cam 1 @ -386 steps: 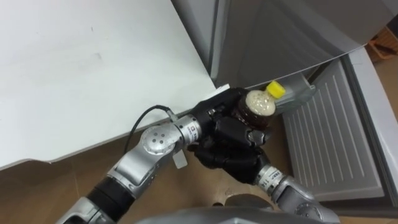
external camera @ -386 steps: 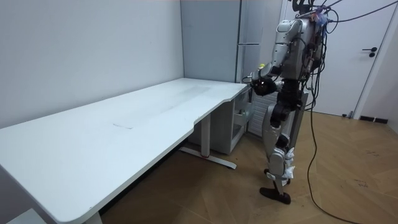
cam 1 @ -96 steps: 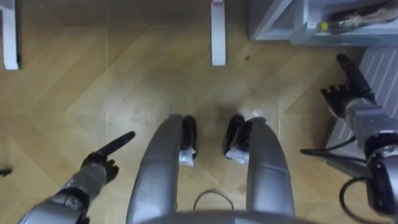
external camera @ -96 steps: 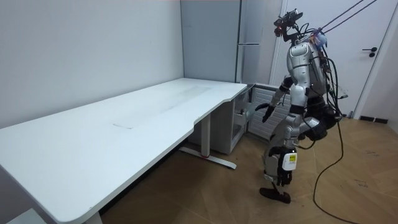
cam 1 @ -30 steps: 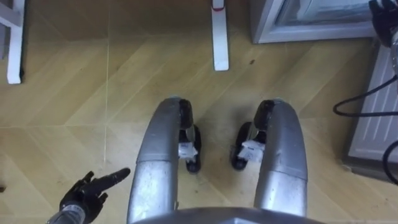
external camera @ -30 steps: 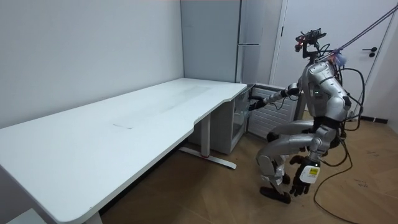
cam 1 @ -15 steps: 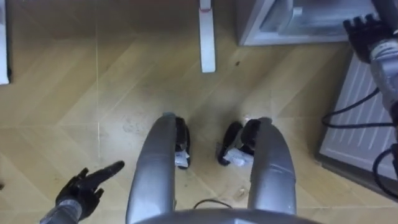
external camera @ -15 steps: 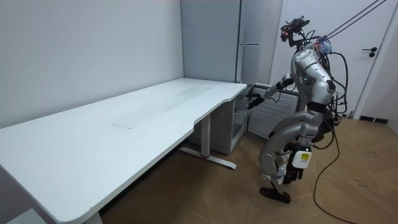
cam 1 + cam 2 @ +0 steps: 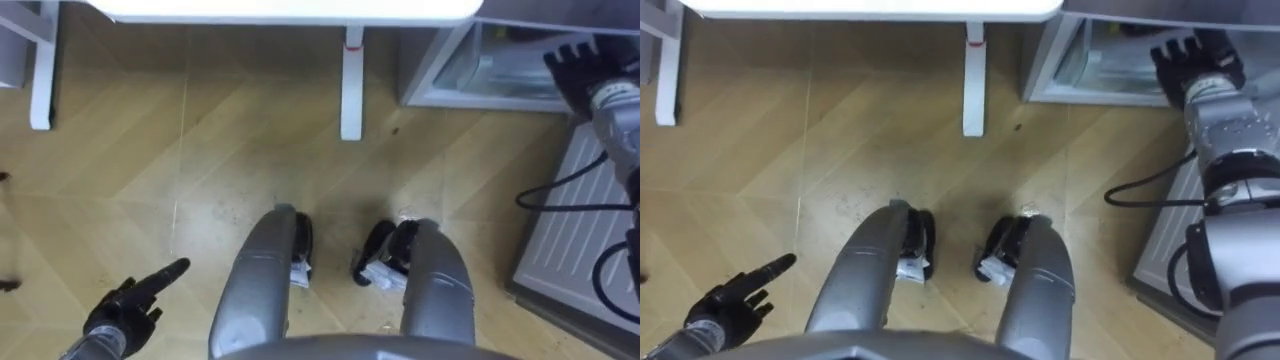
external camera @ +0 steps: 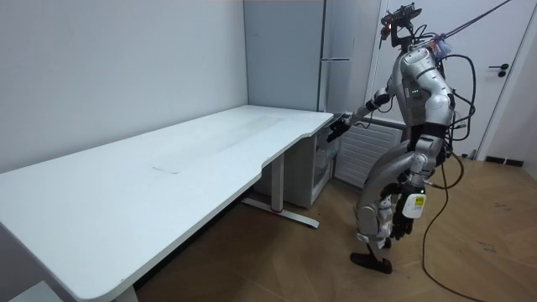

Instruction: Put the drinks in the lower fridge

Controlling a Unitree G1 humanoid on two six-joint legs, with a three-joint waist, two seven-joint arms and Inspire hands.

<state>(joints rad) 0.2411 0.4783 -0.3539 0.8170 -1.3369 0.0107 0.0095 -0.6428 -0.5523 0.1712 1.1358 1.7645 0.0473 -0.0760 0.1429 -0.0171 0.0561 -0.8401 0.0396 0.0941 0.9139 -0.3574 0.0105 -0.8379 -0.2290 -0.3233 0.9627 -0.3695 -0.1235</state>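
The lower fridge compartment [image 9: 470,70] stands open at the upper right, beside the white table's leg [image 9: 350,90]. What lies inside it I cannot make out. My right hand [image 9: 578,62] reaches out in front of that opening with straight fingers and holds nothing; in the room view this right hand [image 10: 338,128] hovers near the table corner. My left hand [image 9: 130,305] hangs low at my left side over the wooden floor, fingers relaxed and empty. In the room view I stand with bent knees in front of the tall grey fridge [image 10: 336,50].
The fridge's lower door [image 9: 590,230], white and ribbed inside, is swung open at my right. The white table [image 10: 168,176] runs off to the room view's left, its edge [image 9: 280,10] along the top of the eye views. A white door [image 10: 503,75] is behind me.
I have risen from a deep crouch to a higher bent-knee stance, so the eye views shifted. My right arm stays stretched toward the fridge; the left hand stays low.
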